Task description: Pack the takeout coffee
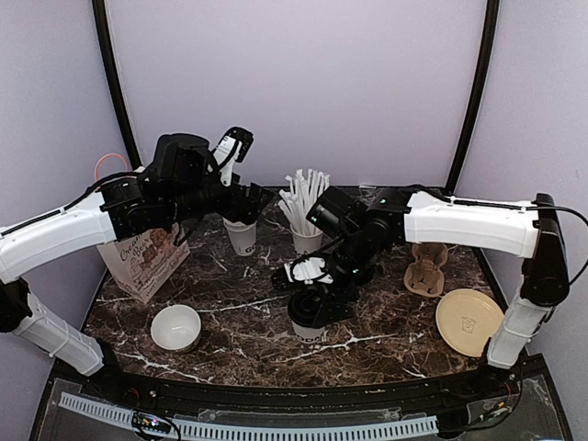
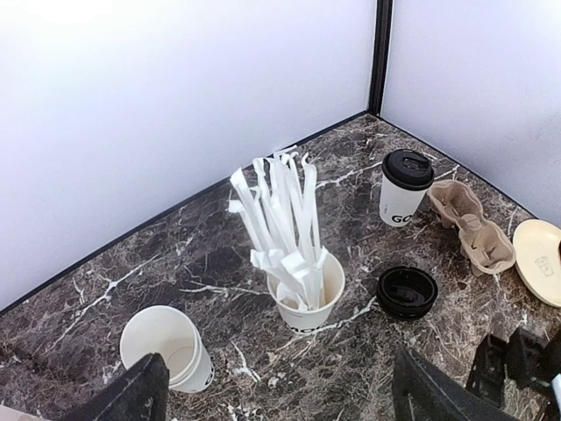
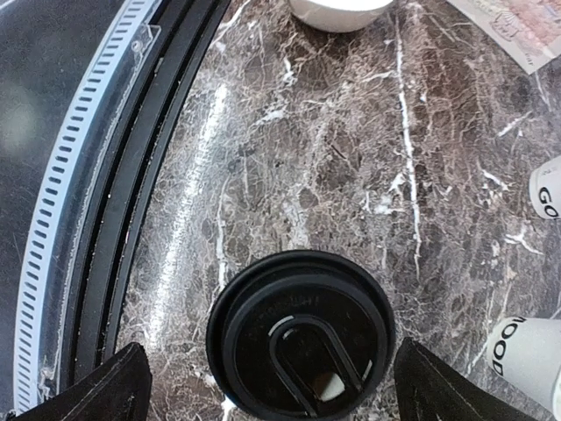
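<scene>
Centrally, a lidded cup (image 1: 309,323) is straddled, untouched, by the right gripper (image 3: 267,355), fingers wide apart; the left gripper (image 2: 279,368) is likewise wide, empty. Presumably light, crushable paper: gentle grasping below the lid (image 3: 301,338) is advised.

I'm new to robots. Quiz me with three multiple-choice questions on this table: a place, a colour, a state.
1. Where do the white paper straws stand? A in a white paper cup; B in the low white bowl; C on the tan plate.
2. The round plastic lid under the right gripper is: A white; B black; C tan.
3. The right gripper is: A open; B shut on the lid; C shut on straws.
Answers: A, they fill the cup; B, plainly dark; A, its fingers stand apart beside the lid.
</scene>
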Controlling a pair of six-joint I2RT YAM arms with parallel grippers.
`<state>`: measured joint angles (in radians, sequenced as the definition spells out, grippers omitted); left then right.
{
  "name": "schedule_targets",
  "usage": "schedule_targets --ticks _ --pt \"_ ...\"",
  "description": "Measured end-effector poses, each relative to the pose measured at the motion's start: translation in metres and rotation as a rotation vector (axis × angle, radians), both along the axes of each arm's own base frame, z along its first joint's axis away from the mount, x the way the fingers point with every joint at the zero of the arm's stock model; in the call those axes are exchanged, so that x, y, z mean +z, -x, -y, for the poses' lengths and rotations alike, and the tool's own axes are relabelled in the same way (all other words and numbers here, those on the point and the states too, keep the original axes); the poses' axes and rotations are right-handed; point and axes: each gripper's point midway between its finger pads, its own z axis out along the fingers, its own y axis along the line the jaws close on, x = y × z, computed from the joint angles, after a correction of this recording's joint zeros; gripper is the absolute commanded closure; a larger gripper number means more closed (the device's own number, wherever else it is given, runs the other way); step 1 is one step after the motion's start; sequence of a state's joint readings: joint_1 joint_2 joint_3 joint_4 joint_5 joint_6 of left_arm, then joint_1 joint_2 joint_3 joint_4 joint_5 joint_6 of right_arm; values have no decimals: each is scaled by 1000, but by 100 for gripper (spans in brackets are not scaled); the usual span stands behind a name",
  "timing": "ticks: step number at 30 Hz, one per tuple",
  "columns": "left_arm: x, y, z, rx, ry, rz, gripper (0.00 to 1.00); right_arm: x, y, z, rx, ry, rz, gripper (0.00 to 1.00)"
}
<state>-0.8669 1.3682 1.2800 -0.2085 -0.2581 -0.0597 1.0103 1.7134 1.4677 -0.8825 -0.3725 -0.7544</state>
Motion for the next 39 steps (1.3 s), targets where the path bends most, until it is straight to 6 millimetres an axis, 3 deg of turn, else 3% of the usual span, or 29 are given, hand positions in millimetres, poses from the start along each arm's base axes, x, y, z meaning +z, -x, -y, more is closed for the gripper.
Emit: schedule_targets --ticks 4,12,19,24,32,39 --pt "8 3 -5 7 19 15 9 -18 -1 -5 8 42 19 5" --pt "9 8 -11 5 29 21 9 -22 -10 -7 -9 64 49 8" --pt "5 9 -10 -4 28 16 9 -13 -18 -10 -25 66 83 11" --pt "5 10 -9 -9 29 15 9 -24 -18 -7 -26 109 67 13" --pt "5 10 -9 -9 29 14 9 -27 -15 -6 -19 139 34 32" --pt "5 10 -8 -12 29 13 9 -21 -19 1 -44 160 14 34"
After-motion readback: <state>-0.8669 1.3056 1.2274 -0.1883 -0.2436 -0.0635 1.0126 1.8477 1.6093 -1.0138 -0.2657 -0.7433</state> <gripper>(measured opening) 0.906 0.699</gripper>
